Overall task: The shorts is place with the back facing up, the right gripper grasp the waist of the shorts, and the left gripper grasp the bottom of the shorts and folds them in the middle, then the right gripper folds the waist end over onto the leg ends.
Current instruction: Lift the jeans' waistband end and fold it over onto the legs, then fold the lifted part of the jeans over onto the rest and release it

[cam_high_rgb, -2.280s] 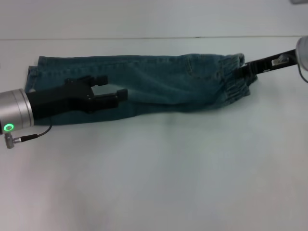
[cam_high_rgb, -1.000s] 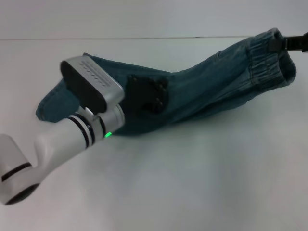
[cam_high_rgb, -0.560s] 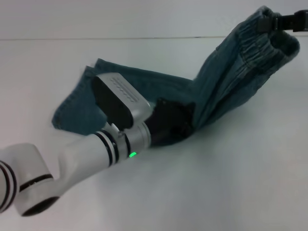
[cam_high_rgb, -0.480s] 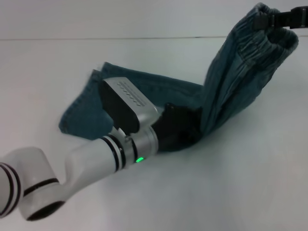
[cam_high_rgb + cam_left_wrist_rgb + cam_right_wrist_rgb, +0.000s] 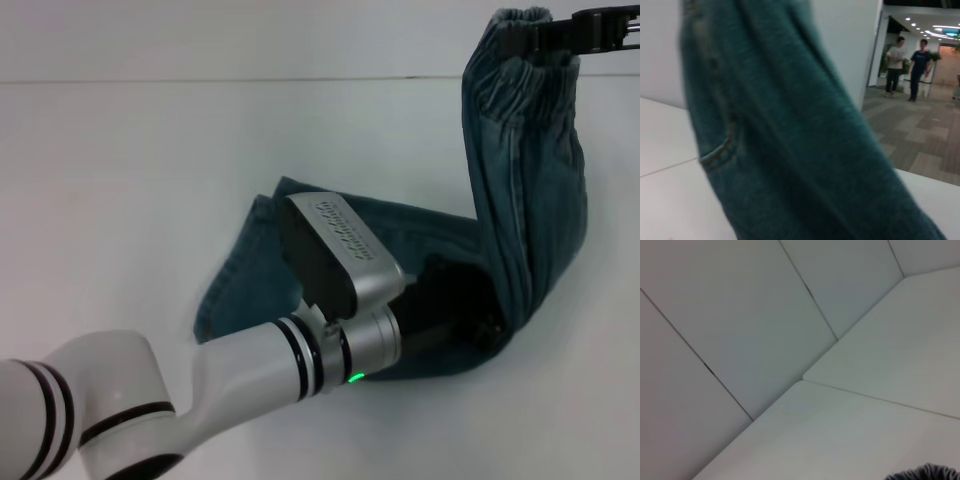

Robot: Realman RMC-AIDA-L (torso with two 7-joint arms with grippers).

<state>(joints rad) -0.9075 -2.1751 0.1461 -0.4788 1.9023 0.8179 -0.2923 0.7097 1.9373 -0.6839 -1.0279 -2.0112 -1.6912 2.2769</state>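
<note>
The blue denim shorts (image 5: 525, 190) are bent into an L. The leg ends (image 5: 245, 285) lie flat on the white table (image 5: 130, 150), and the waist (image 5: 515, 40) is lifted high at the far right. My right gripper (image 5: 548, 34) is shut on the waistband, holding it in the air. My left gripper (image 5: 468, 315) rests low on the shorts, right at the bend, with its wrist lying across the legs. In the left wrist view, denim (image 5: 790, 150) hangs close and fills most of the picture. A sliver of waistband (image 5: 925, 472) shows in the right wrist view.
White table surface spreads to the left and front of the shorts. The table's far edge (image 5: 250, 80) meets a white wall. My left forearm (image 5: 200, 400) crosses the near left of the table.
The right gripper has raised the waist higher and carried it leftward, so the fabric now stands nearly upright. The left gripper and the leg ends have slid to the right.
</note>
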